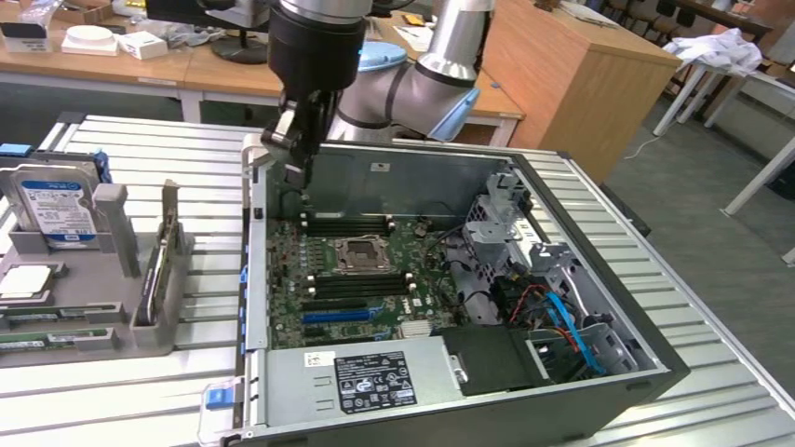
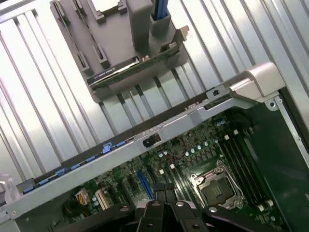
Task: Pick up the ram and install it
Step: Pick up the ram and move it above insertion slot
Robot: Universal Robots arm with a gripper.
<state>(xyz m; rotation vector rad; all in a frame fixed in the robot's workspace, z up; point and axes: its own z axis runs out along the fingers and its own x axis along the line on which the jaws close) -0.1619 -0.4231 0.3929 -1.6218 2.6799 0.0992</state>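
Over the back corner of the open black metal computer case [image 1: 646,368], the black gripper [image 1: 298,172] pinches a thin dark ram stick [image 2: 164,193] (seen edge-on).

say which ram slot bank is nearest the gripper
The bank between the CPU socket and the case wall, under the gripper; the other bank lies across the socket.

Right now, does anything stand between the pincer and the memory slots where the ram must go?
Nothing visible does. The pincer hangs over the open computer case, near its wall. The black memory slots lie bare beside the processor socket. The cables are bunched toward the exterior view's right, away from them.
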